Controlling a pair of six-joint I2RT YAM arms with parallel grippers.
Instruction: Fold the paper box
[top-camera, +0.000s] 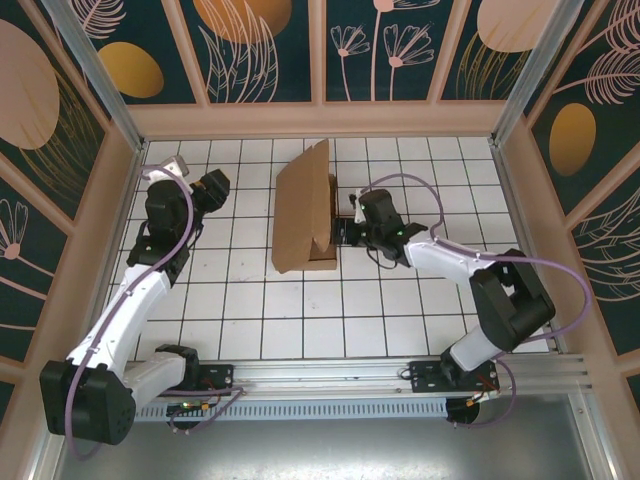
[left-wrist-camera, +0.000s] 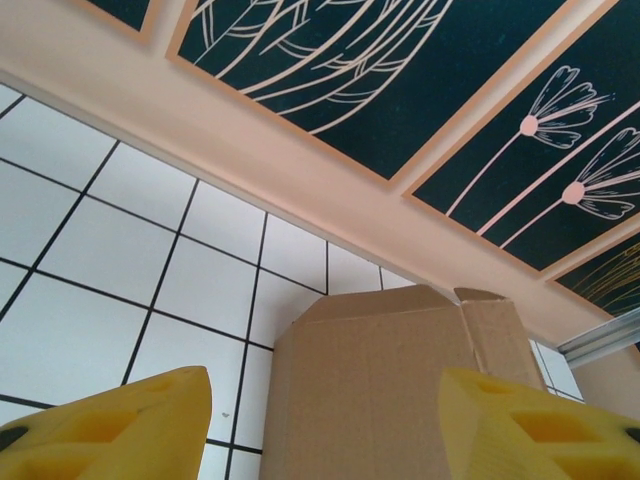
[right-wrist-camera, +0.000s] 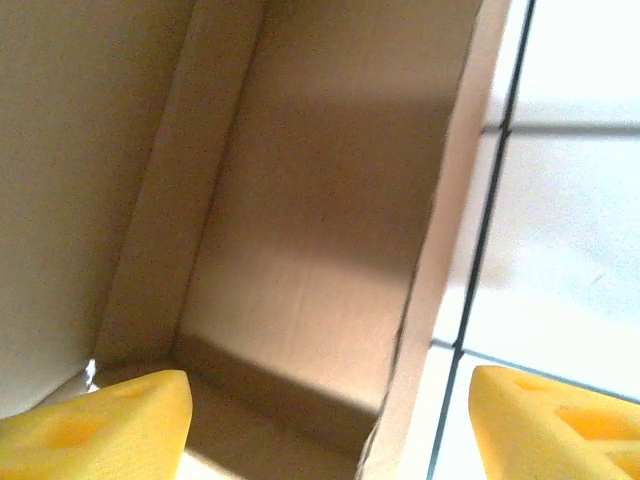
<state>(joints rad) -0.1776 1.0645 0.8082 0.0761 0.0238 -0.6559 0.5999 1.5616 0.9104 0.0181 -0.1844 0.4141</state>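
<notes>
likely light, stiff paper box (top-camera: 304, 212); pinch a wall edge. right gripper (right-wrist-camera: 330, 400) spread astride one wall; left gripper (left-wrist-camera: 325, 400) spread, empty.

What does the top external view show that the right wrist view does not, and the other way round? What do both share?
Top external: the two arms whole, the left arm apart from the paper box, the right arm reaching it from the right; the box's tall panel stands raised on the tiled table. Right wrist: the box's inside up close, with its walls and corner crease, and the right arm's jaws open, astride one wall. Both: the brown box and the white tiles.
</notes>
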